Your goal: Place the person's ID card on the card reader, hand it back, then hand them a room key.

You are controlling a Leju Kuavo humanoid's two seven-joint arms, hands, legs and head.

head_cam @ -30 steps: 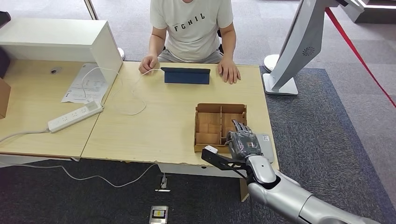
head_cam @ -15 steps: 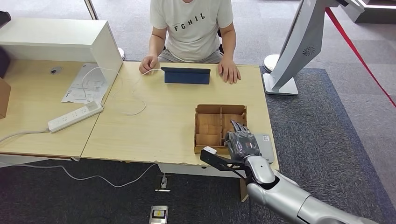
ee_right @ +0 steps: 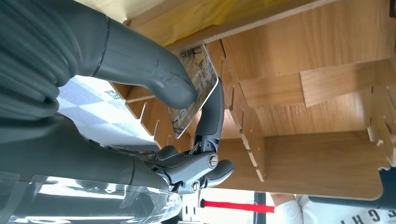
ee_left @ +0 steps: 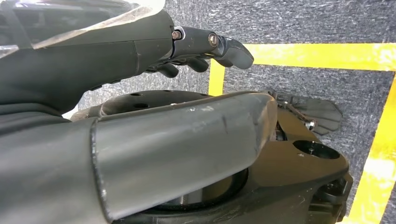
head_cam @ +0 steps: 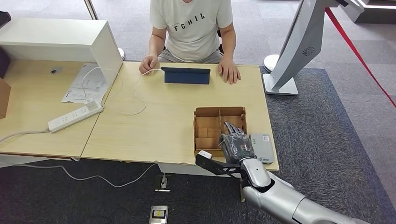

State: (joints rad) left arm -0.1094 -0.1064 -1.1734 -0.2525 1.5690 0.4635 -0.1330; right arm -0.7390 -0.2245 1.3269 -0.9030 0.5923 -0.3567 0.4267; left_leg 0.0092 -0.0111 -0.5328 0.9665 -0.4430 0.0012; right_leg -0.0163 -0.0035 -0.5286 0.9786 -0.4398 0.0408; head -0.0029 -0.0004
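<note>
A room key (ee_right: 196, 95) is pinched by the right hand (head_cam: 236, 144) over the wooden box (head_cam: 209, 125); lifting it clear is called for next.

The silver right arm (head_cam: 280, 198) enters from five o'clock and reaches toward eleven o'clock, ending in the dark many-fingered right hand (head_cam: 236, 144), whose thick grey thumb (ee_right: 154, 74) and one dark finger (ee_right: 212, 112) pinch a thin patterned card (ee_right: 194, 88). The left hand (ee_left: 201, 46) hangs low, fingers loosely curled, holding nothing.
</note>
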